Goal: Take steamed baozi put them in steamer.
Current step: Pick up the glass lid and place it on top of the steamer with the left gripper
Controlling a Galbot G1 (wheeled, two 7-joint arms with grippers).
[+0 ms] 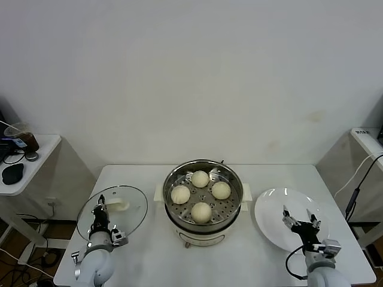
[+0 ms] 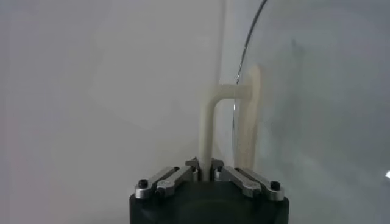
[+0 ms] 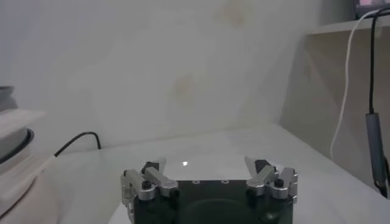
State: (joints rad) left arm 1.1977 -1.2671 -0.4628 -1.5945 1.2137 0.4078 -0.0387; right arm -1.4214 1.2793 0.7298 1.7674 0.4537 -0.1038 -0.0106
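Baozi: four steamed baozi [image 1: 201, 194] lie inside the steamer [image 1: 203, 222] at table centre, resting on its perforated floor, spaced apart in a rough diamond. Left gripper [image 1: 102, 210] stands at the table's left, fingers pressed together on the white handle [image 2: 210, 125] of the glass lid [image 1: 128, 209], which it holds tilted. Right gripper [image 1: 301, 217] hovers over the white plate [image 1: 272, 224] on the right, jaws spread wide with nothing between them. No brand, label or legible writing is visible on any item.
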